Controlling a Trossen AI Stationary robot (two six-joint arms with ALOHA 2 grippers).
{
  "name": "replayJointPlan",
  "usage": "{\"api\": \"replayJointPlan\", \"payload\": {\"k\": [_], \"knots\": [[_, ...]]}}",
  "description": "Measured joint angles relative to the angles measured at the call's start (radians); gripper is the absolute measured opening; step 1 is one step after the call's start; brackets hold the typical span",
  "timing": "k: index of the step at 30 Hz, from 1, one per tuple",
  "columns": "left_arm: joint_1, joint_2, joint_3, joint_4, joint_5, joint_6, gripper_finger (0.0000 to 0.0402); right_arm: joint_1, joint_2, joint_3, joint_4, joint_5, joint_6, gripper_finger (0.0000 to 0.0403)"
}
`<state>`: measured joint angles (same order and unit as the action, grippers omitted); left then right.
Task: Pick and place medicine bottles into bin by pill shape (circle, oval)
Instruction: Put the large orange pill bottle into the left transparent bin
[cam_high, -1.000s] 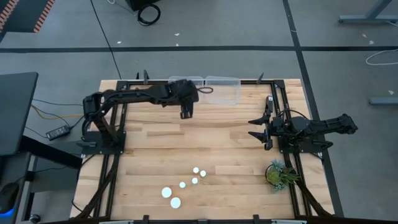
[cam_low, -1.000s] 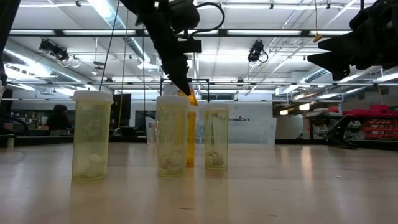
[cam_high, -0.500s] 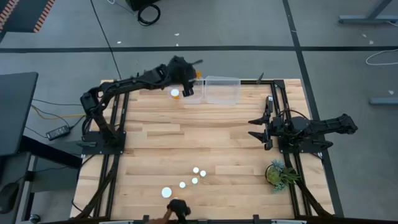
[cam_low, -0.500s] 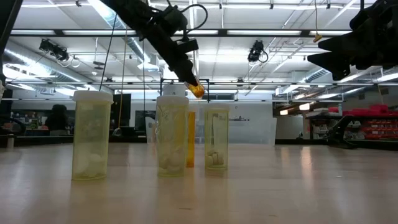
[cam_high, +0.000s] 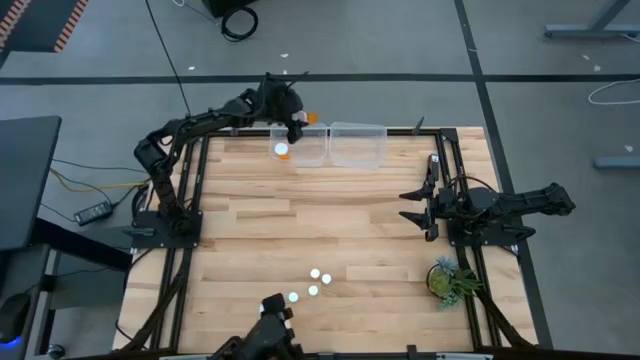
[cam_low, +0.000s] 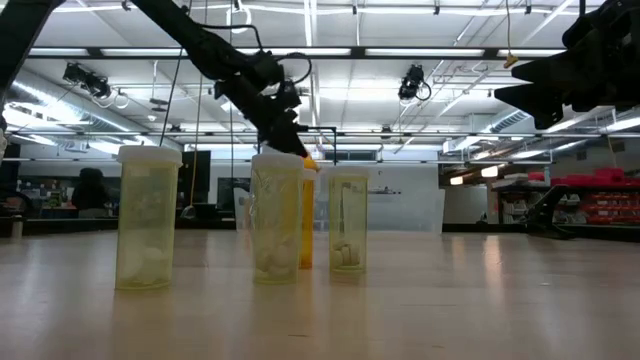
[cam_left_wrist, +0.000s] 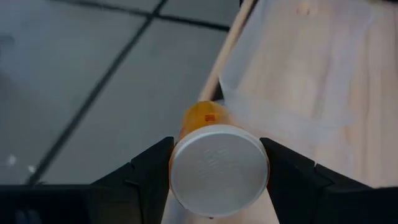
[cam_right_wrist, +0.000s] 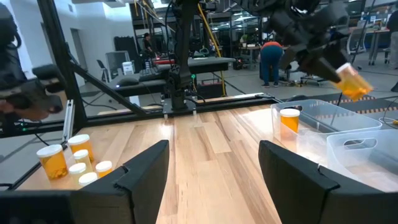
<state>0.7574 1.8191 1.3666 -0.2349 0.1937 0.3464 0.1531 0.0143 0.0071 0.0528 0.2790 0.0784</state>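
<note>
Wooden worktop (cam_high: 300, 230): left gripper (cam_high: 297, 120) at far edge over clear plastic bin (cam_high: 300, 146), jaws pinching orange white-capped medicine bottle (cam_left_wrist: 214, 163); right gripper (cam_high: 418, 206) idle at right edge, jaws spread.

Left gripper (cam_high: 297, 118) hovering over the far table edge above the left bin (cam_high: 300, 146), gripping a bottle (cam_left_wrist: 214, 163), another bottle (cam_high: 282, 151) standing in that bin, second bin (cam_high: 357, 144) sitting just right, right gripper (cam_high: 412, 207) waiting mid-right, bottle cluster (cam_high: 314, 281) standing near the front.

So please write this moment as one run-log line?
left gripper: holding bottle above bin | right gripper: open, waiting | bottle in bin
</note>
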Motion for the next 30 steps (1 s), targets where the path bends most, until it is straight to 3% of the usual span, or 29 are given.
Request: {"api": "replayJointPlan", "payload": {"k": [10,16,22,30], "knots": [[0.003,0.000,0.000,-0.186,0.002,-0.169,0.0229,0.000,0.000,0.000,0.000,0.000,0.000,0.0255],[-0.030,0.000,0.000,-0.196,-0.150,-0.214,0.0226,0.000,0.000,0.000,-0.001,0.000,0.000,0.0255],[-0.078,0.000,0.007,-0.185,-0.191,-0.239,0.0229,0.000,0.000,0.000,-0.001,0.000,0.000,0.0255],[-0.125,0.111,0.203,-0.320,-0.220,-0.260,0.0228,0.000,0.000,0.000,-0.001,0.000,0.000,0.0255]]}}
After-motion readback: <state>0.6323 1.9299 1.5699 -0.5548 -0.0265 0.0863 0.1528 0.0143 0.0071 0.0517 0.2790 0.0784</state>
